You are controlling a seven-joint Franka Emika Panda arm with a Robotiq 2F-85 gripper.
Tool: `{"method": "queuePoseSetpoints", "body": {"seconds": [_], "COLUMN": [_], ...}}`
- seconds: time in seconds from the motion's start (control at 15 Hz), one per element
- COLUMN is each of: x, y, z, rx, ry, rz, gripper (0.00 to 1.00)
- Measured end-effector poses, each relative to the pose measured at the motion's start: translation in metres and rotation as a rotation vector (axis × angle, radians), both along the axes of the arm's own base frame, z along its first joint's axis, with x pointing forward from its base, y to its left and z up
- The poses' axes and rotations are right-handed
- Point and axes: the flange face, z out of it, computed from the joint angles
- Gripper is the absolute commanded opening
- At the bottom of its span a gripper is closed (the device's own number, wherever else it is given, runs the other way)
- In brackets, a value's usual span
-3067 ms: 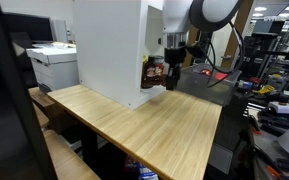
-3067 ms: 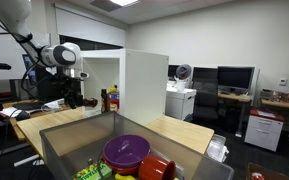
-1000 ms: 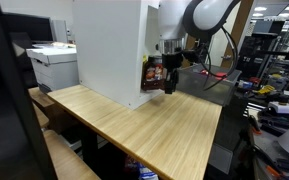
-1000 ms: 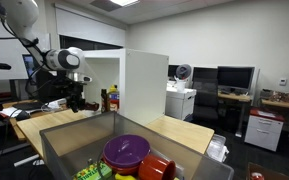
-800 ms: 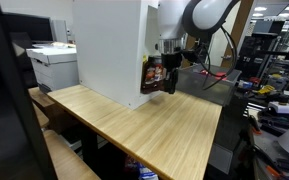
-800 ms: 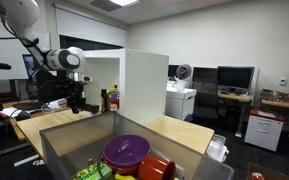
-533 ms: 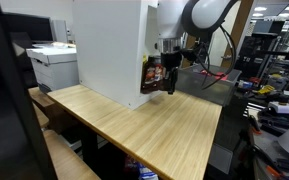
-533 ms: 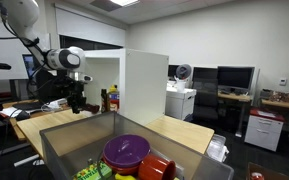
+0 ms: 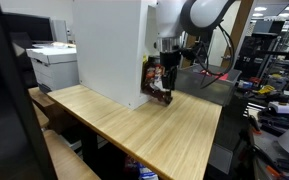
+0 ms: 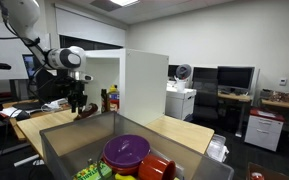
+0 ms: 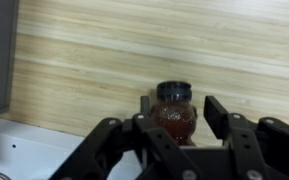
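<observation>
Jaws apart, dark-capped brown bottle (image 11: 174,114) between

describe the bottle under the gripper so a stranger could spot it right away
Find the wooden table with the tall white cabinet. Outside the cabinet's open side, between the spread fingers, lies a small brown bottle with a dark cap; unlike the bottles inside the cabinet, it sits on bare wood.

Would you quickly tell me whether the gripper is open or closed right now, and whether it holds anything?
Gripper: open, holding nothing; the dark-capped bottle sits between its spread fingers, apparently not clamped.
</observation>
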Motion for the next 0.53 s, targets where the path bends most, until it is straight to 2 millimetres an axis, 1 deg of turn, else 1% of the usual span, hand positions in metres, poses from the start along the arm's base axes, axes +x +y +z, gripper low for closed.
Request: {"method": "queuePoseSetpoints", "body": {"seconds": [0.07, 0.13, 0.2, 0.27, 0.33, 0.47, 0.53], "x": [0.0019, 0.0033, 0.0051, 0.0061, 0.0072, 0.0079, 0.0079], "y": [0.0004, 0.0007, 0.0011, 0.0013, 0.0016, 0.0018, 0.0017], "z": [0.0022, 0.0040, 0.0061, 0.0076, 0.0093, 0.0105, 0.0104], "rx": [0.001, 0.002, 0.004, 0.004, 0.005, 0.006, 0.006], "ry": [-0.005, -0.010, -0.015, -0.018, -0.022, -0.025, -0.024], "rz": [0.000, 0.000, 0.000, 0.000, 0.000, 0.000, 0.000], "gripper": [0.36, 0.32, 0.37, 0.51, 0.52, 0.60, 0.71]}}
